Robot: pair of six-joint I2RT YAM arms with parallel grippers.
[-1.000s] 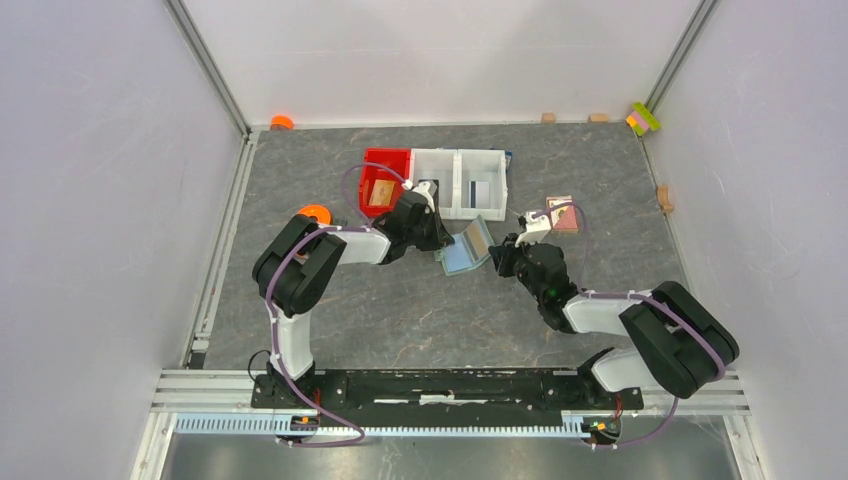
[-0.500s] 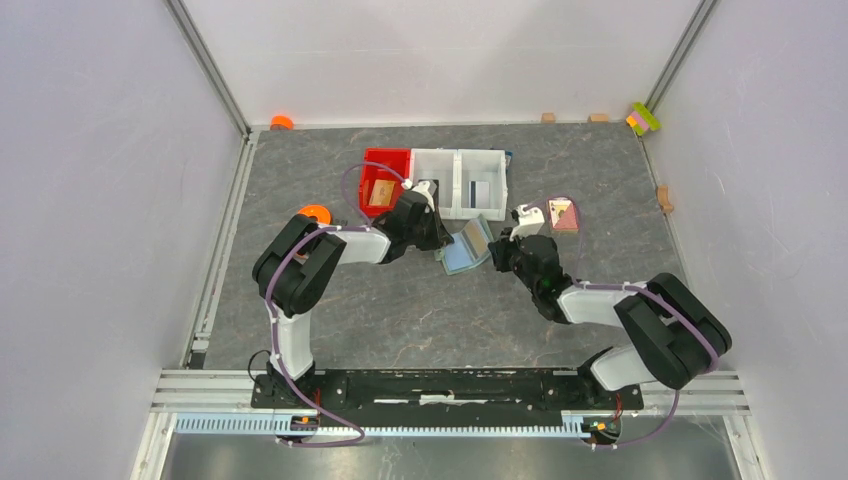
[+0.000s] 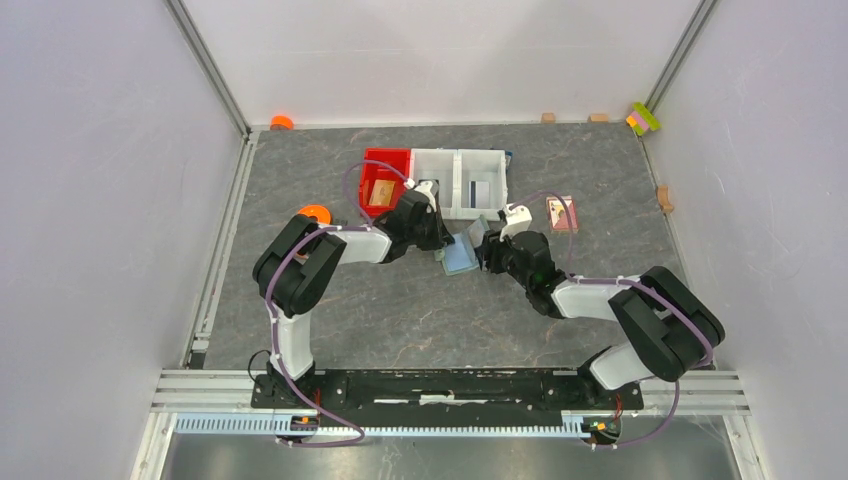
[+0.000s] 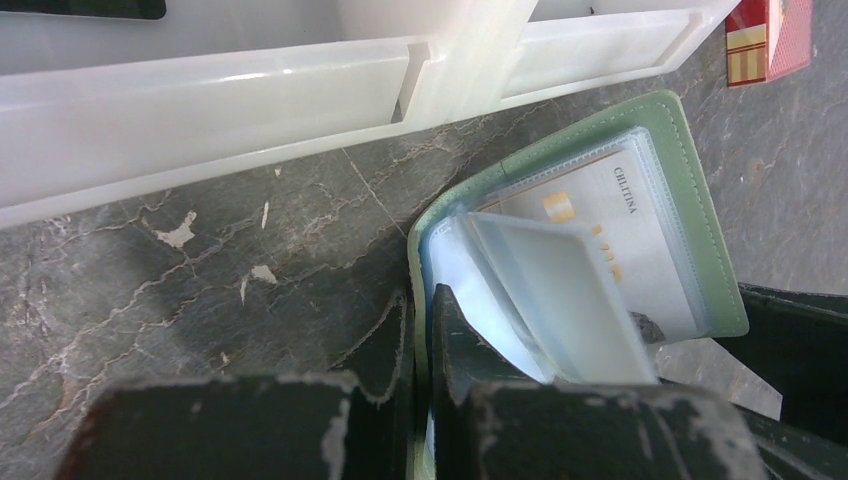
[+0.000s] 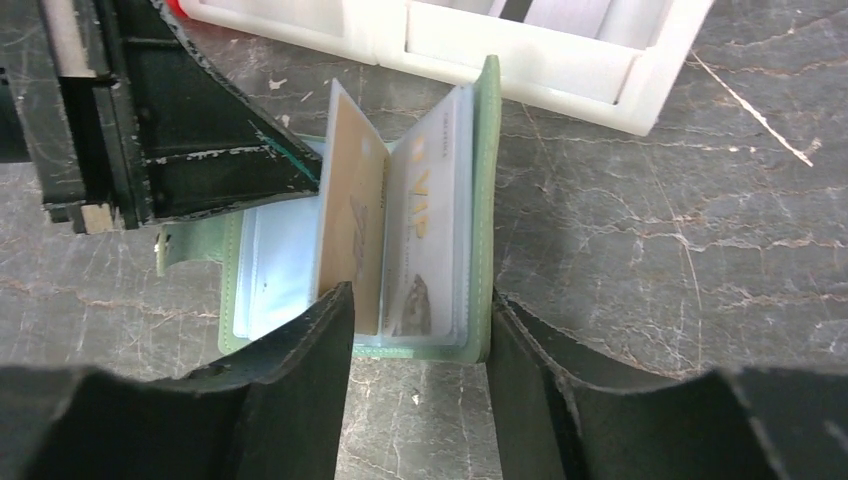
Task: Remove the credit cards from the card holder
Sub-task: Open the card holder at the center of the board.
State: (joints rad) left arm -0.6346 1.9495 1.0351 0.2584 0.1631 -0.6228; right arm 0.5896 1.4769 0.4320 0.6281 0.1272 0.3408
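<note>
Hidden: holder (image 3: 460, 256) is partly covered by both grippers from above; card print is not legible.
Position: holder is laid open on the table (image 3: 400, 305), just before the white bin (image 4: 200, 100).
Look: sage-green stitched cover, clear sleeves fanned up; gold card (image 5: 350, 215) and pale card (image 5: 430, 220) are sleeved.
Left gripper (image 4: 420, 325): clamped on the holder's edge.
Right gripper (image 5: 420, 300): jaws held apart, right flap straddled.
Materials: glossy plastic bin, marbled grey tabletop.

Card holder (image 5: 486, 200) on table (image 5: 650, 250), directly ahead of right gripper (image 5: 420, 300), near edge between its fingers (image 5: 290, 400). Left gripper (image 4: 420, 320) at holder's far-left side. Bins (image 5: 560, 60) just beyond holder, ahead of both grippers.
</note>
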